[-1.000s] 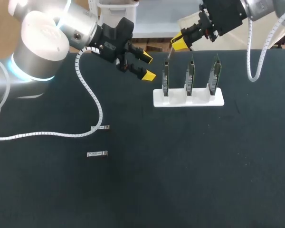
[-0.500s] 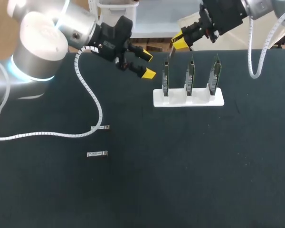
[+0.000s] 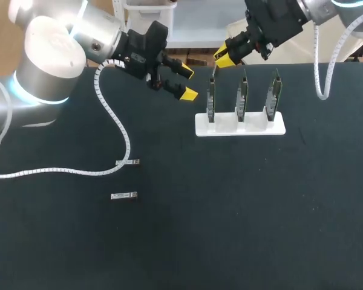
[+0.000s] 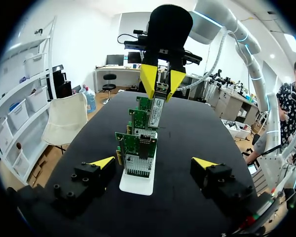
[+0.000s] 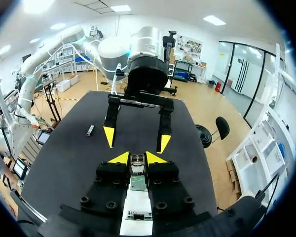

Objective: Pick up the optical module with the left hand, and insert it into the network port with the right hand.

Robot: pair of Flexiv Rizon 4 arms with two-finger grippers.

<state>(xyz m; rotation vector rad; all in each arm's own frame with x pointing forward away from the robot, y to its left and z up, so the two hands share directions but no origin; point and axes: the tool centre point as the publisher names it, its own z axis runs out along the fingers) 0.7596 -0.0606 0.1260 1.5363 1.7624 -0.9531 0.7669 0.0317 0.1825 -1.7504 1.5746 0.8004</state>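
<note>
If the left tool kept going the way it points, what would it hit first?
Probably the nearest green board on the white stand, dead ahead of the left tool; depth is unclear.

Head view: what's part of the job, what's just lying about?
Job: optical module held in right gripper; left gripper, open; three port boards in white rack.
Lying about: spare module by left arm's cable; second spare module beside it.
</note>
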